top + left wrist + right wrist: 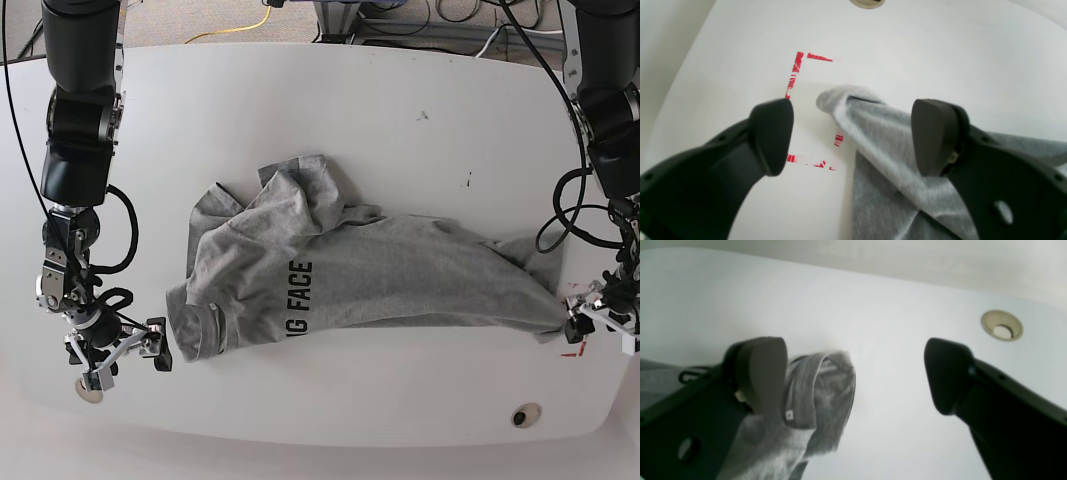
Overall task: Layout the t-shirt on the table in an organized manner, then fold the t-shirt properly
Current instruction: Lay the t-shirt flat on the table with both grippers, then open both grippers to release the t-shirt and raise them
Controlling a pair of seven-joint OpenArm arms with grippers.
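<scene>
T-shirt (pixel 370 275) lies rumpled, lettering up, mid-table (pixel 400 100). Left gripper (pixel 590 322), frame right, jaws apart at one corner over red tape (pixel 795 71); right gripper (pixel 125 350), lower left, also apart beside the opposite end, likely positioned for stretching flat.

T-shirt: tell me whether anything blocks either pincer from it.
Nothing visible does. The t-shirt lies on the table with the left pincer and right pincer both open at its ends.
</scene>
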